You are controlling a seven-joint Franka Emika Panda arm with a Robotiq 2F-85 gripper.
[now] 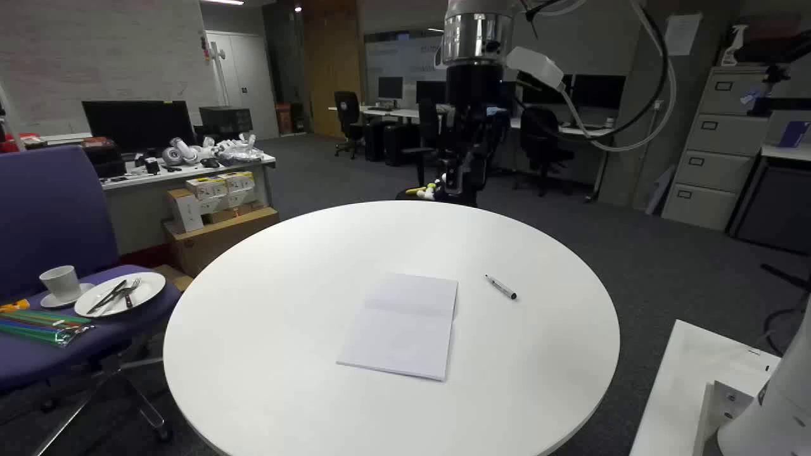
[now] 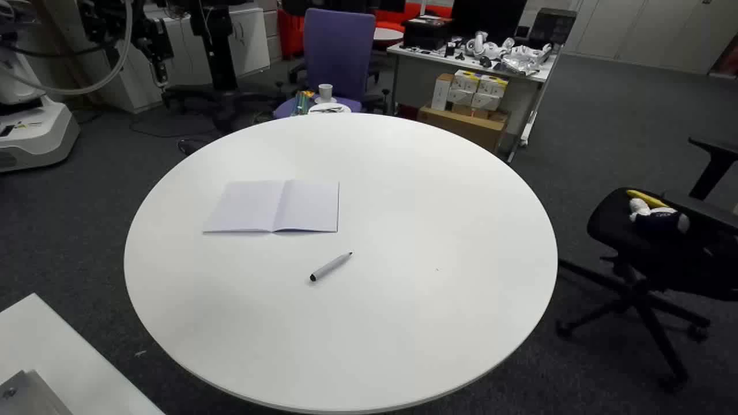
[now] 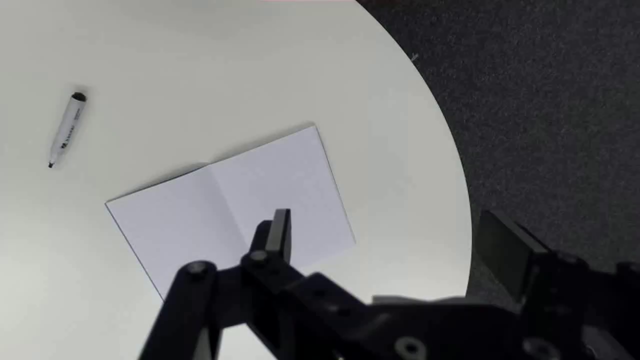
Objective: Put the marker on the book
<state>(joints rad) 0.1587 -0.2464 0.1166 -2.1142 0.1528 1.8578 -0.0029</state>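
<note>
In the wrist view the gripper (image 3: 387, 235), cut off by the bottom edge, hides part of the book (image 3: 220, 200); lettering on the marker (image 3: 68, 129), upper left, is too small to read.

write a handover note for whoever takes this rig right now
Black two-finger gripper: open, holding nothing.
Thin white paper book: lying open on the round white tabletop.
Slim white marker with black ends: on the tabletop beside the book, not touching it.
Done: nothing of the placing yet.
Left: grasp the marker, set it on the book, let go.
</note>
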